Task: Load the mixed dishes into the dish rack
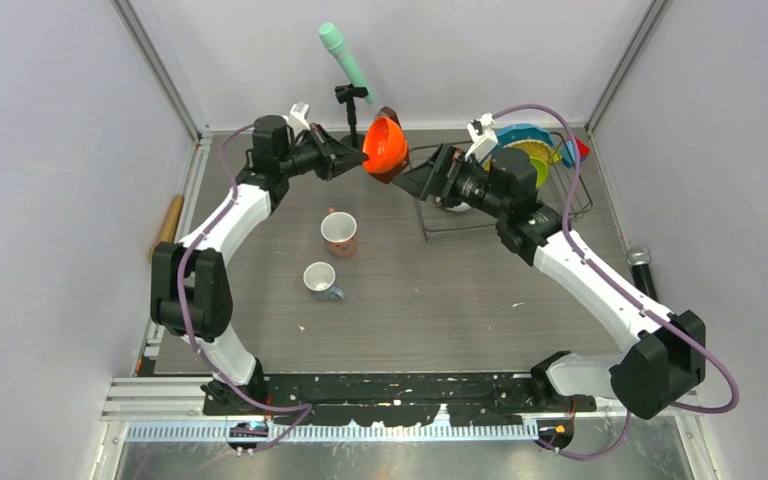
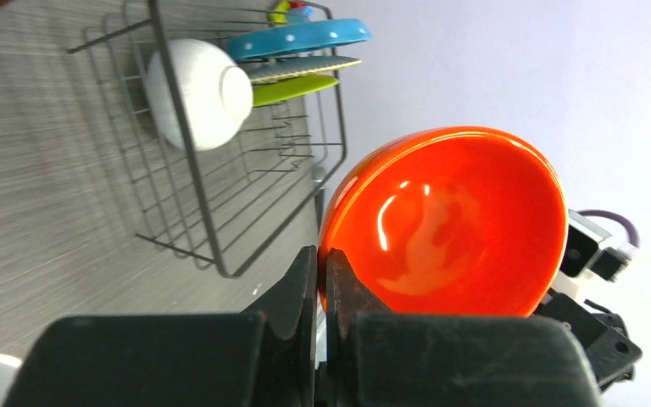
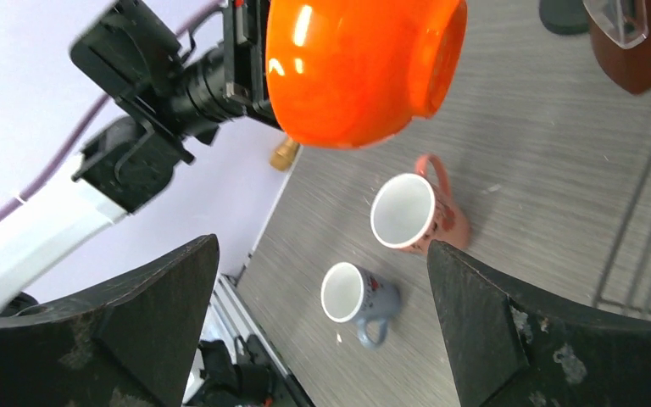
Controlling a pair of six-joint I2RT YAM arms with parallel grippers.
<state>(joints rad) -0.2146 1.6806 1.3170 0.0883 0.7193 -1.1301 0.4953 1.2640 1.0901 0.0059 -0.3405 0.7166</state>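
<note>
My left gripper (image 1: 358, 158) is shut on the rim of the orange bowl (image 1: 385, 148) and holds it in the air left of the dish rack (image 1: 460, 232). The left wrist view shows the pinch (image 2: 322, 259) on the bowl (image 2: 449, 220). My right gripper (image 1: 405, 180) is open and empty, facing the bowl from the rack side; in its view (image 3: 322, 246) the bowl (image 3: 356, 68) hangs above. The rack (image 2: 202, 188) holds the white bowl (image 2: 199, 93), teal dotted plate (image 2: 305, 38) and lime plate (image 2: 292, 87). The pinkish mug (image 1: 339, 233) and the grey mug with blue handle (image 1: 320, 280) stand on the table.
A brown metronome (image 3: 636, 42) stands at the back behind the bowl. A mint-green microphone on a stand (image 1: 345, 55) rises at the back centre. A wooden roller (image 1: 168, 222) lies off the left edge and a black microphone (image 1: 642, 265) off the right edge.
</note>
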